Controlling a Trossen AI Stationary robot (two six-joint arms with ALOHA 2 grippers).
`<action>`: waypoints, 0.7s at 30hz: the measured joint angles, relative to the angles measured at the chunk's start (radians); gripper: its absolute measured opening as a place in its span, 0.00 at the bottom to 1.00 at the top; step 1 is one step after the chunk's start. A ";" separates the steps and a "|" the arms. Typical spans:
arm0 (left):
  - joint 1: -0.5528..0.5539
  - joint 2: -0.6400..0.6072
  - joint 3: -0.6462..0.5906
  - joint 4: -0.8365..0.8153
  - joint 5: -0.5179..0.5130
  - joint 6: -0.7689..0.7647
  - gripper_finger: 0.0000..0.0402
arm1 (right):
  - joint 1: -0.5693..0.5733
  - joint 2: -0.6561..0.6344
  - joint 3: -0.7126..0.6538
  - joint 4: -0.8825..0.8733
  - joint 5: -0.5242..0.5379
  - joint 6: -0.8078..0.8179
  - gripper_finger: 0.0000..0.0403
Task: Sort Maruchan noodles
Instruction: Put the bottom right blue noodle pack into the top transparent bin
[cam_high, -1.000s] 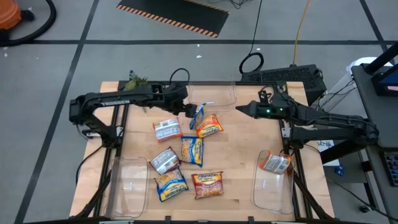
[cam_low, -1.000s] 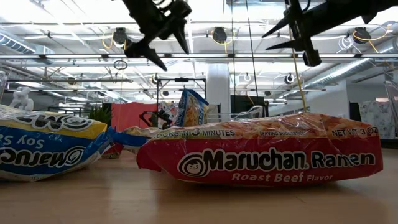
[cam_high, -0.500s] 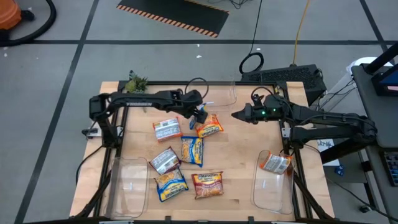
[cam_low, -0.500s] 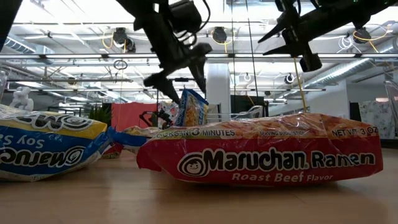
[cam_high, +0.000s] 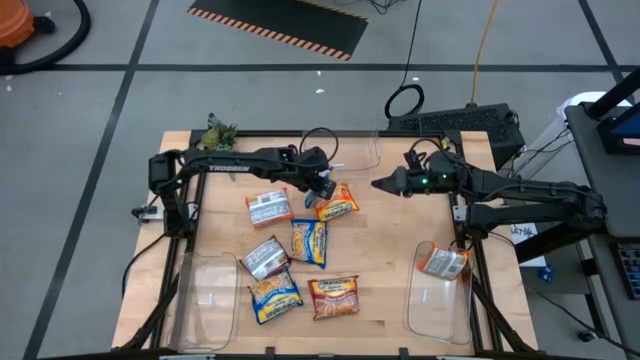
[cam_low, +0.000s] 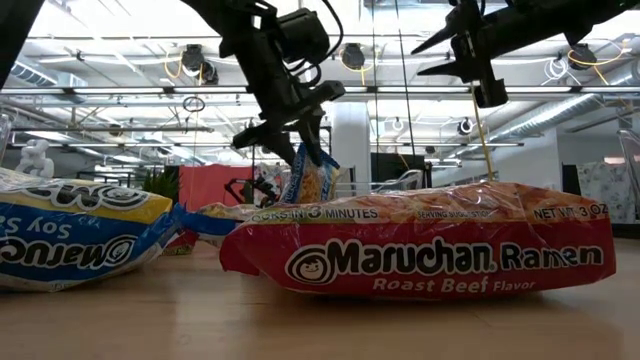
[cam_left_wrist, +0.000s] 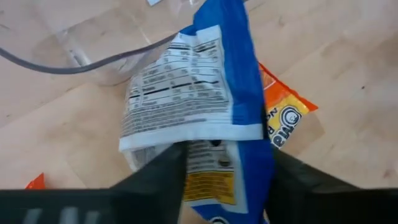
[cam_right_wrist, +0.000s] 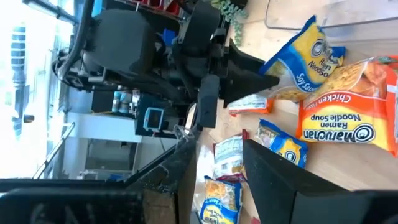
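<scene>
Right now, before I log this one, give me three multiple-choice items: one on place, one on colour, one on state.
1. Which clear bin holds a packet? A) left arm's side B) right arm's side C) far edge
2. The left pincer grips a packet coloured: A) red B) silver C) blue-and-yellow
3. The right pincer is: A) gripping a packet B) empty above the table C) inside a bin

B: an orange packet lies in the right-side bin.
C: the blue-and-yellow packet sits between its fingers.
B: nothing is between its fingers.
</scene>
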 joint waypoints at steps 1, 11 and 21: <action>0.000 0.000 0.000 0.006 0.000 -0.003 0.33 | 0.000 0.000 0.000 0.000 -0.005 -0.004 0.32; 0.000 -0.039 0.000 0.078 0.007 0.003 0.02 | -0.003 0.000 0.000 0.000 -0.036 -0.059 0.32; -0.005 -0.065 0.000 0.077 0.061 -0.039 0.01 | -0.003 0.000 0.000 0.042 -0.136 -0.077 0.32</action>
